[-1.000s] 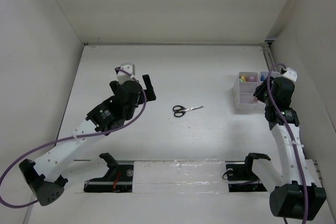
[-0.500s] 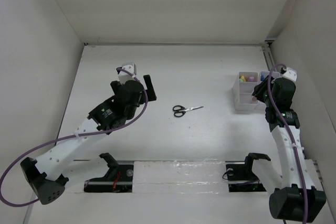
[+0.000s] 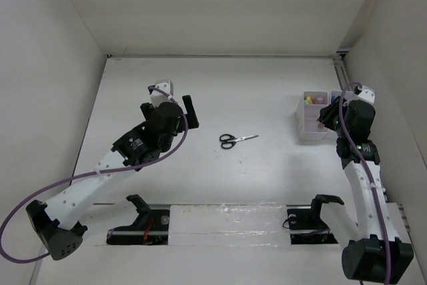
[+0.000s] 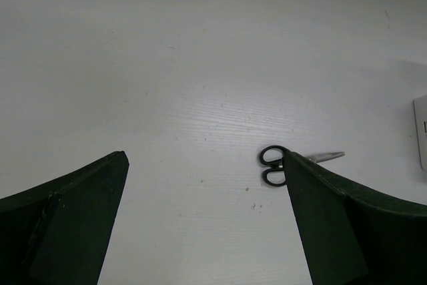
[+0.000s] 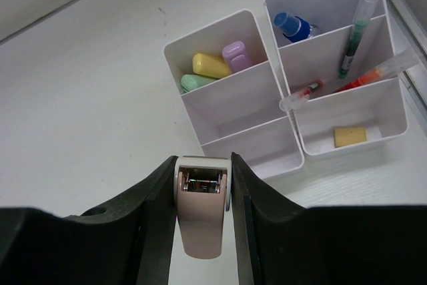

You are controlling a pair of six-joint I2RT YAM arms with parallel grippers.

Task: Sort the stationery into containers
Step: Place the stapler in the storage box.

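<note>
Right gripper [image 5: 202,165]: fingers pressed onto a pale pink rounded plastic block [image 5: 200,228], pinching its upper end, where a metal-lined opening shows; lower centre of the right wrist view; just below the bins in that frame
White plastic bins [image 5: 230,108]: two open-topped blocks joined side by side, three compartments each; upper right of the wrist view, far right of the overhead view
Left block, top compartment: yellow marker stick [image 5: 211,65], pale green marker stick [image 5: 195,83] and lilac marker stick [image 5: 235,55] lie together
Right block: blue-capped clear bottle [image 5: 292,26] in the top compartment; a thin clear pen with a green band [image 5: 356,28] leans over the top divider; red-inked clear pen shafts [image 5: 365,77] lie slantwise across the lower dividers, one pen or two I cannot tell; a small flat yellow block [image 5: 349,136] lies in the bottom compartment
Left gripper [image 4: 203,158]: fingers spread wide; bare surface and the scissors' black handles show between them in its wrist view; left of centre in the overhead view
Black-handled metal scissors [image 3: 233,140]: lie closed and flat on the white table [image 3: 267,91], centre of the overhead view, blades pointing to the frame's right; well apart from the bins
</note>
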